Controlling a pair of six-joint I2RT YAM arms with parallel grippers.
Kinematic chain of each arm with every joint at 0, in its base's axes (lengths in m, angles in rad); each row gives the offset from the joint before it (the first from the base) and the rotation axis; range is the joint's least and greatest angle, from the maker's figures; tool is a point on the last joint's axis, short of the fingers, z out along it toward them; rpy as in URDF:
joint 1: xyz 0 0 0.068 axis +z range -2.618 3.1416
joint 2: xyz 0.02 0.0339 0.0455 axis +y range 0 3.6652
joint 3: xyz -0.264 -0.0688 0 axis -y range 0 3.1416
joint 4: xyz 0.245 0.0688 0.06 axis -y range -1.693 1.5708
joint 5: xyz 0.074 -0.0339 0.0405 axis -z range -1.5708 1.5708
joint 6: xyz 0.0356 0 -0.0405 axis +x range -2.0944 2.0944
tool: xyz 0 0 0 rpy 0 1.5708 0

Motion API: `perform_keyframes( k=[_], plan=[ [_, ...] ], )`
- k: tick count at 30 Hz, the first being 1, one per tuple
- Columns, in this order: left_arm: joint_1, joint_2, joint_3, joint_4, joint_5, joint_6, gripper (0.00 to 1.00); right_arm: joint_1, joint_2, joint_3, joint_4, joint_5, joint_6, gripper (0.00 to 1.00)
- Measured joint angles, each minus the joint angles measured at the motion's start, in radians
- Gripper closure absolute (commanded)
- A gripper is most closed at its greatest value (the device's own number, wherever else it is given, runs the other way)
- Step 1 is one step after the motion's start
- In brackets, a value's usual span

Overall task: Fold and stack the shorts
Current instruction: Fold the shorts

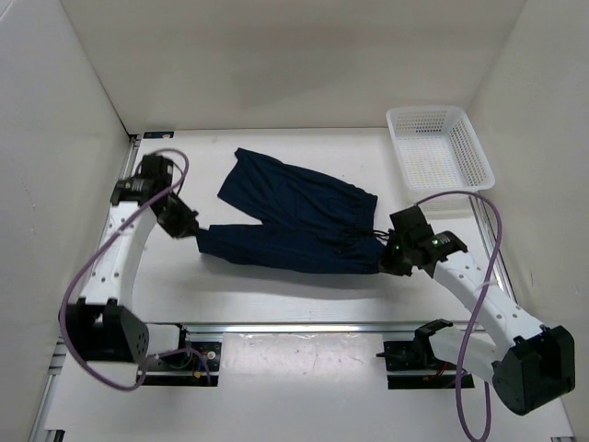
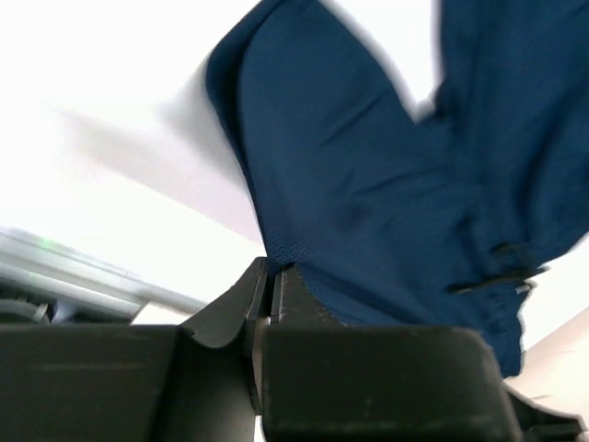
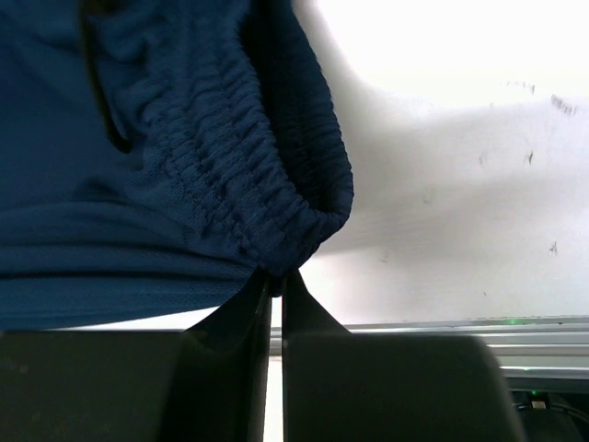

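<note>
1. I found the shorts [image 1: 290, 221] at the middle of the desk [image 1: 276, 299], the near side lifted between the two end effectors and the rest spread flat. The waistband pointed toward 3 o'clock and the two legs toward 9 and 11 o'clock. No fold had been made yet.
2. The left end effector [image 2: 271, 281] was clamped on the hem of the nearer leg, at the garment's 9 o'clock edge. The left wrist view showed a thin lip of cloth pinched between the fingers.
3. The right end effector [image 3: 276, 281] was clamped on the lower corner of the gathered waistband [image 3: 230, 175], at about 4 o'clock of the garment. Only the edge of the elastic sat between the tips.
4. Risk: both holds were shallow, at the very fingertips. I judged that a lift or a pull apart could slip a corner free, dropping that side and skewing the fold.
5. Risk: nothing held the farther leg at 11 o'clock. Carrying the near edge over could drag or bunch it and leave an uneven fold.
6. Risk: the drawstring [image 1: 354, 241] lay loose just beside the right end effector and could snag on release.
7. Surroundings: a white perforated basket [image 1: 440, 147] stood at 1 o'clock, well apart from the cloth. A purple cable [image 1: 460, 198] arched between the basket and the right arm, and I judged that a swing toward 1 o'clock might catch it. White walls [image 1: 276, 55] closed the desk at 9, 12 and 3 o'clock. Nothing lay on the cloth between the two holds.
</note>
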Motion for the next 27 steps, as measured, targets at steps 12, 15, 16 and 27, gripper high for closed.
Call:
perform_keyframes(
  k=[12, 15, 16, 27],
  plan=[
    [-0.006, 0.704, 0.909, -0.025, -0.044, 0.067, 0.9, -0.042, 0.438, 0.483, 0.004, 0.095, -0.054, 1.0],
    [-0.009, 0.933, 1.204, -0.037, -0.021, 0.089, 0.74, -0.089, 0.598, 0.634, 0.013, 0.1, -0.073, 0.43],
    [-0.01, 1.014, 1.302, -0.022, -0.002, 0.101, 0.61, -0.102, 0.653, 0.695, 0.01, 0.104, -0.08, 0.28],
    [0.035, 1.162, 1.28, 0.158, 0.09, 0.211, 0.02, -0.116, 0.8, 0.834, 0.022, 0.14, -0.141, 0.0]
  ],
)
